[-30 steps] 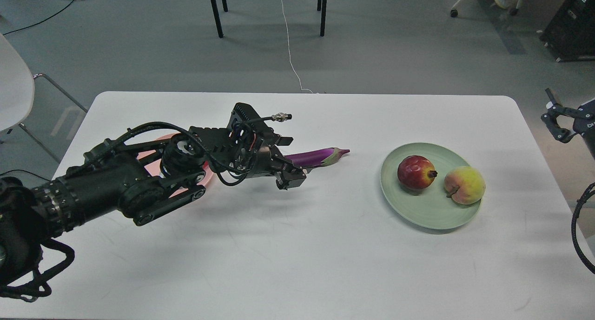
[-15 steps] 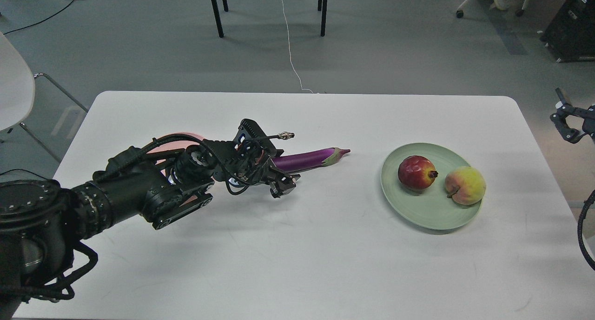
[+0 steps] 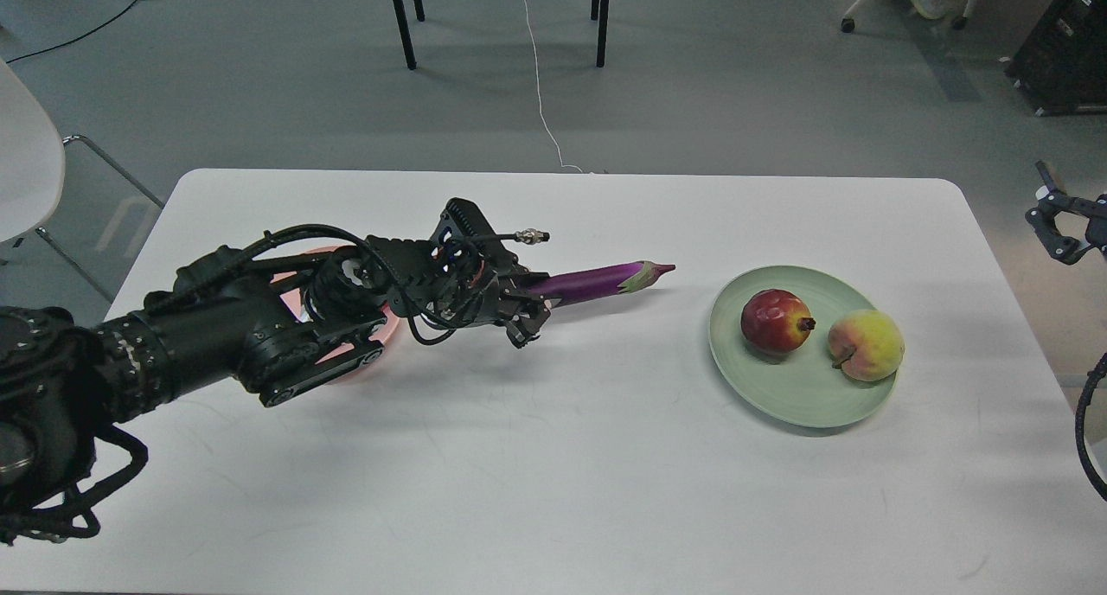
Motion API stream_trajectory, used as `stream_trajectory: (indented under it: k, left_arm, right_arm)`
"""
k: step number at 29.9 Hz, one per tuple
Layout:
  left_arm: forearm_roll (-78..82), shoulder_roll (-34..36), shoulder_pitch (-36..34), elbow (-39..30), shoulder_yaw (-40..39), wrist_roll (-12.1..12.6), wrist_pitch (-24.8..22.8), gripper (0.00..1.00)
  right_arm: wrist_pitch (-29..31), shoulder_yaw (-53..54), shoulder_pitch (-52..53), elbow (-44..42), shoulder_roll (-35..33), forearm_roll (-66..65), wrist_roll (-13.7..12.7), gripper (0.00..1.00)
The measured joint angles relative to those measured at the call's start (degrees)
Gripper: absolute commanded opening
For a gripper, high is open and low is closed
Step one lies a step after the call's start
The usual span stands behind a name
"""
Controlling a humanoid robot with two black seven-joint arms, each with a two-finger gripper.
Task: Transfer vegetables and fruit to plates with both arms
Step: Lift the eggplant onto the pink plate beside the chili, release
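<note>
A grey floor with cables and dark chair legs is seen behind a white table (image 3: 553,457) that fills most of the head view. Against the frame half a second earlier, the eggplant (image 3: 597,279) is found raised: its capped tip now sits higher and further right, and a soft shadow is cast on the table beneath it, so it is judged clear of the surface and slightly tilted, cap end up. The left arm (image 3: 216,335) is noted a little higher as well, and more of the pink plate (image 3: 380,335) beneath its wrist is uncovered than before. The green plate (image 3: 804,396), the pomegranate (image 3: 774,320) and the peach (image 3: 867,344) are recorded unchanged, the two fruits lying side by side on that plate, well apart from the eggplant. The left gripper (image 3: 527,305) is seen clamped on the eggplant's blunt end, the purple body projecting rightward from between the fingers. The right gripper (image 3: 1057,223) is held off the table's right edge, only partly in view, its fingers spread apart.
</note>
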Motion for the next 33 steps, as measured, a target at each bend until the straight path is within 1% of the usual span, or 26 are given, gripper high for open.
stream_trajectory:
  k: [2, 4, 7, 9, 13, 16, 20, 23, 24, 25, 27, 28, 30, 33]
  left_arm:
    - [-1.25, 4.23, -1.34, -4.55, -0.77, 0.11, -0.28, 0.2]
    - [-3.15, 10.04, -2.6, -8.96, -1.27, 0.37, -0.78, 0.2]
    - [-4.48, 17.36, -3.47, -12.29, -1.26, 0.1, -1.56, 0.21]
    - [-4.65, 21.48, -3.36, -12.84, -0.79, -0.72, -1.79, 0.21]
    - [-4.66, 28.2, -1.64, -12.71, 0.98, -3.24, -1.81, 0.21]
    - [-4.7, 32.02, 0.57, -11.96, 1.62, -3.74, -1.55, 0.21]
    - [-4.66, 33.42, 4.32, -9.48, 1.74, -3.84, -0.9, 0.23]
    - [-4.52, 33.07, 6.38, -7.35, 1.74, -3.72, 0.39, 0.32]
    - [-4.54, 32.95, 6.84, -6.89, 1.74, -3.67, 0.9, 0.37]
    - [-4.6, 32.85, 7.28, -6.34, 1.74, -3.58, 1.39, 0.43]
    - [-4.7, 32.47, 7.8, -5.21, 1.74, -3.43, 1.92, 0.69]
    - [-4.76, 32.13, 7.91, -4.7, 1.73, -3.39, 2.02, 0.75]
    - [-4.96, 31.37, 7.99, -4.14, 1.57, -3.43, 2.19, 0.77]
    - [-5.06, 30.98, 8.0, -3.94, 1.25, -3.71, 2.25, 0.83]
  right_arm:
    - [0.0, 0.17, 0.02, 0.0, -0.07, 0.0, 0.0, 0.98]
    - [0.0, 0.39, 0.02, -0.01, -0.12, 0.0, 0.0, 0.98]
    - [0.0, 0.49, 0.02, 0.0, -0.29, -0.06, -0.07, 0.98]
    - [0.0, 0.5, 0.02, 0.01, -0.29, -0.07, -0.08, 0.98]
    - [0.0, 0.47, 0.02, 0.84, -0.26, -0.08, -0.09, 0.98]
    - [0.0, 0.42, 0.02, 1.67, -0.25, -0.1, -0.09, 0.98]
    - [0.0, 0.44, 0.02, 1.91, -0.26, -0.1, -0.09, 0.98]
    - [0.0, 0.48, 0.05, 2.69, -0.34, -0.1, -0.09, 0.98]
    - [0.0, 0.48, 0.08, 3.08, -0.38, -0.1, -0.09, 0.98]
    - [0.0, 0.48, 0.08, 3.38, -0.42, -0.1, -0.09, 0.98]
    - [0.0, 0.48, 0.1, 3.86, -0.55, -0.1, -0.09, 0.98]
    - [0.0, 0.49, 0.1, 3.94, -0.68, -0.1, -0.09, 0.98]
    - [0.0, 0.5, 0.1, 4.01, -0.87, -0.1, -0.09, 0.98]
    - [0.0, 0.5, 0.1, 4.0, -0.93, -0.16, -0.09, 0.98]
